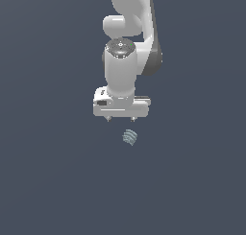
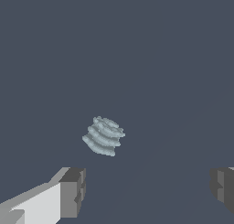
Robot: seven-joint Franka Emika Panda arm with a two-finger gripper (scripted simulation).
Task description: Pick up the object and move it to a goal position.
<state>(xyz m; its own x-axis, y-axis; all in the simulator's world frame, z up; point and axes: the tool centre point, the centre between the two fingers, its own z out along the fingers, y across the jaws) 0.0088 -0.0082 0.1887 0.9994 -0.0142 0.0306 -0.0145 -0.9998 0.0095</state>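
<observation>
The object point(image 1: 129, 137) is a small pale blue-grey ridged block lying on the dark grey floor, just below and slightly to the exterior view's right of my gripper point(image 1: 120, 119). It also shows in the wrist view point(image 2: 103, 136), ahead of the fingers and apart from them. My gripper point(image 2: 146, 191) is open and empty, its two fingertips point(image 2: 73, 191) spread wide, wider than the block. The gripper hangs above the floor, pointing down.
The floor point(image 1: 48, 181) is a plain dark grey surface all around. The white arm point(image 1: 126, 61) rises above the gripper. Nothing else shows.
</observation>
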